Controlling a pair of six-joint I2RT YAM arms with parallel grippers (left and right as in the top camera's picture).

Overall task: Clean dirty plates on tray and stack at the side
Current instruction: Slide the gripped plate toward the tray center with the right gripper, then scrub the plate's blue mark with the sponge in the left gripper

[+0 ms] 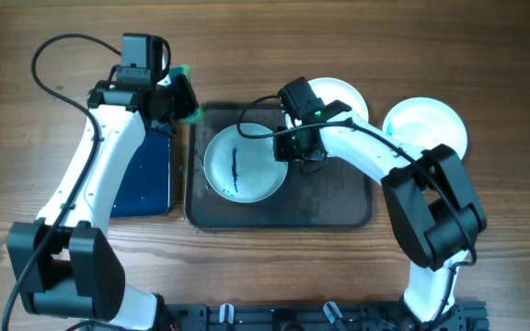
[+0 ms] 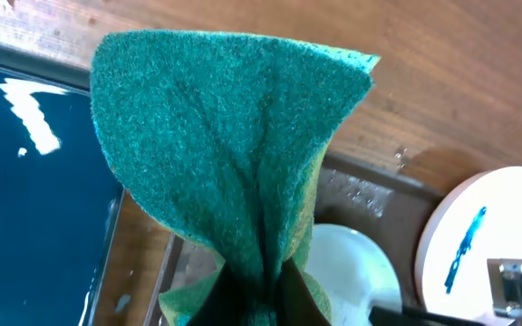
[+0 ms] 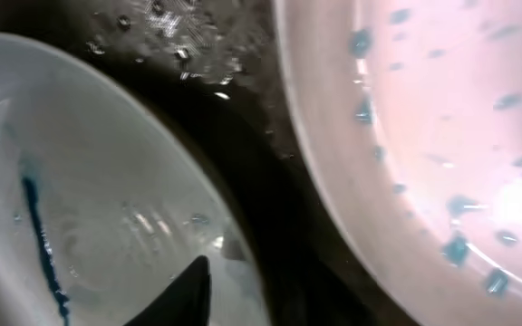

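Observation:
A white plate (image 1: 240,164) with a blue streak lies on the left part of the dark tray (image 1: 283,210). My right gripper (image 1: 298,147) is at this plate's right rim. In the right wrist view (image 3: 234,281) one dark fingertip lies over the plate (image 3: 89,181); the other finger is lost against the dark tray. A second plate (image 1: 346,95), dotted with blue drops (image 3: 424,136), sits at the tray's far right corner, partly under my right arm. A third plate (image 1: 424,124) lies on the wooden table to the right. My left gripper (image 1: 180,95) is shut on a green sponge (image 2: 234,145), held above the tray's far left corner.
A smaller black tray with a blue bottom (image 1: 145,175) lies left of the dark tray, under my left arm. It also shows in the left wrist view (image 2: 34,199). The dark tray's floor is wet (image 3: 179,45). Bare wood (image 1: 486,230) lies to the right and front.

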